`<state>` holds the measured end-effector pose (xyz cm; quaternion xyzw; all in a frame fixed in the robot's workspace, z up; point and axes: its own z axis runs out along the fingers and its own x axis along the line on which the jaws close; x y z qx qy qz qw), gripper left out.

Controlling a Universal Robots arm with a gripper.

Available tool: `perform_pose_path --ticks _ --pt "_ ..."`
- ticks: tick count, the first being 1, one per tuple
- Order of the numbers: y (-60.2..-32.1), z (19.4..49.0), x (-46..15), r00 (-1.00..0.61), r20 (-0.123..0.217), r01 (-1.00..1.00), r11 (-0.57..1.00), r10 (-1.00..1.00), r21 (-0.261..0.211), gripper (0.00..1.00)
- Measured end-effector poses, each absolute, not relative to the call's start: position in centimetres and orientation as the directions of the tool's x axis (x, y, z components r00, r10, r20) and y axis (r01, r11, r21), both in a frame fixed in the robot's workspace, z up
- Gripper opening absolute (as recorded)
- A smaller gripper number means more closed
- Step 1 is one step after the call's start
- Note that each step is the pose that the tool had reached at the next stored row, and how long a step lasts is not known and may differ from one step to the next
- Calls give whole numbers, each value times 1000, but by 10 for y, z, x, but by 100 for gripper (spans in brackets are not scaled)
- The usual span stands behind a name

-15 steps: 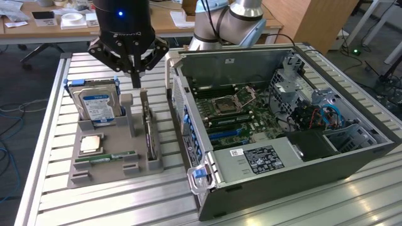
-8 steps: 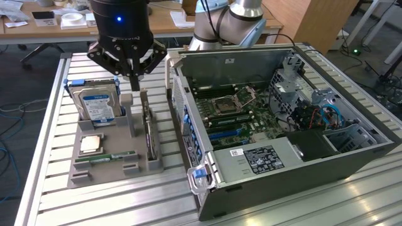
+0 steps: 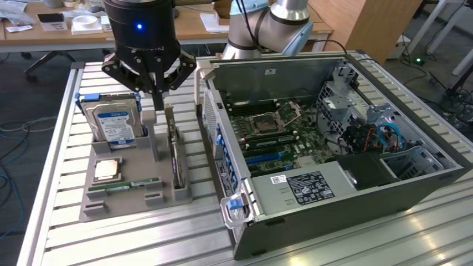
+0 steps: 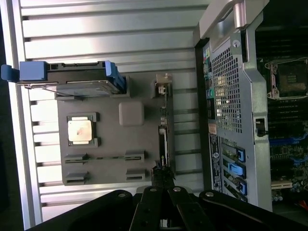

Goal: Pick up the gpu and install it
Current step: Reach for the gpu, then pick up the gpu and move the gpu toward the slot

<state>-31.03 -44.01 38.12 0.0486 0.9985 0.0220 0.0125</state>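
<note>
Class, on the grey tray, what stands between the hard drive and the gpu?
A grey upright post, part of the tray, stands between the hard drive and the gpu; the exterior view shows it.

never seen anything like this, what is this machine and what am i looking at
It is a robot arm with a two-fingered tool for grasping. One picture is from a camera off to the side, the other from a camera on the wrist, looking past the tool. On the slatted table sits a grey tray with a hard drive, a chip, a memory stick and the gpu, a dark card on edge. Beside it lies an open computer case. The tool is shut above the tray and seems to hold nothing.
</note>
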Motion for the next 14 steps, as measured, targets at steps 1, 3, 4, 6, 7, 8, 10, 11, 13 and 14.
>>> perform_pose_path --ticks 1,3,4,6,7,8,10,11,13,14 --pt "-440 381 -310 -995 -23 97 994 98 45 11" --pt "-440 381 -310 -995 -23 96 994 97 45 11" --pt "-440 381 -310 -995 -23 96 994 97 45 11" --pt "-440 381 -310 -995 -23 96 994 97 45 11" --pt "-440 381 -310 -995 -23 96 994 97 45 11" --pt "-440 381 -310 -995 -23 96 994 97 45 11" --pt "-440 381 -310 -995 -23 96 994 98 45 11" --pt "-440 381 -310 -995 -23 96 994 98 45 11" --pt "-440 381 -310 -995 -23 96 994 97 45 11" --pt "-440 381 -310 -995 -23 96 994 98 45 11"
